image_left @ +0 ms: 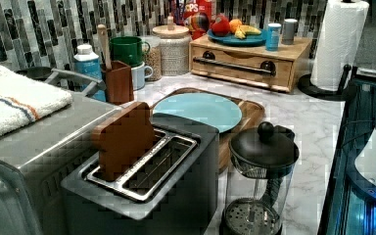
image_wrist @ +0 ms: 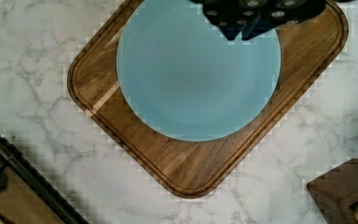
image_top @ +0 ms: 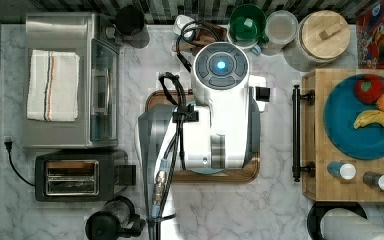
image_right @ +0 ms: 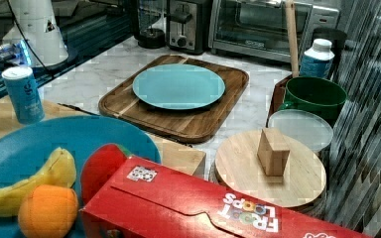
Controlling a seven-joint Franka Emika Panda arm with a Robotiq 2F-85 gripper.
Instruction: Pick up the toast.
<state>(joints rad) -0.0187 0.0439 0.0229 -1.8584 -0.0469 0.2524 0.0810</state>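
The toast (image_left: 124, 139) is a golden-brown slice standing upright in the toaster (image_left: 176, 181), in the slot nearer the toaster oven, with its upper half sticking out. From above it reads as a thin tan strip (image_top: 71, 165) in the black toaster (image_top: 75, 176). My arm (image_top: 220, 115) hangs over the wooden tray, well to the top view's right of the toaster. In the wrist view my gripper (image_wrist: 243, 32) hovers above the light blue plate (image_wrist: 198, 70), fingers together with nothing between them.
The plate sits on a wooden tray (image_top: 240, 175). A toaster oven (image_top: 70, 80) with a folded towel stands beside the toaster, and a French press (image_left: 262, 181) in front. A wooden drawer box (image_top: 325, 185) carries a fruit plate and shakers. Mugs and jars line the back wall.
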